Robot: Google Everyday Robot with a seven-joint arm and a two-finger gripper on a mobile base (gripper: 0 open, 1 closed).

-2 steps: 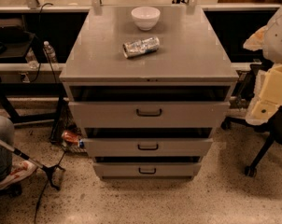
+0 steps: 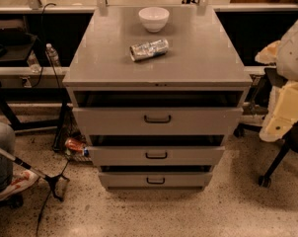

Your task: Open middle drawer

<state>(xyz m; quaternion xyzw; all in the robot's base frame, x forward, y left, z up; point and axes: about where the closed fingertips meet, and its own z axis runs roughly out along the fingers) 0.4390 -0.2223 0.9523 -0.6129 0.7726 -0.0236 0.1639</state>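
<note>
We see the cream two-finger gripper (image 2: 283, 113) off to the right of the wide grey metal middle drawer (image 2: 119, 156), well apart; spread or pressed together, we cannot tell.

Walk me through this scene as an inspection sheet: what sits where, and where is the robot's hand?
Surface: grey cabinet top, holding two things.
Job's things: middle drawer, dark bar handle at its centre, nothing touching it.
Clutter: white bowl at the back; crumpled silvery packet lying in front of it.
Grippers: hand at the right edge, apart from the cabinet.
Cables: black cable hanging left of the cabinet.
Surroundings: water bottle at left; person's shoe lower left; chair wheel at right.
</note>
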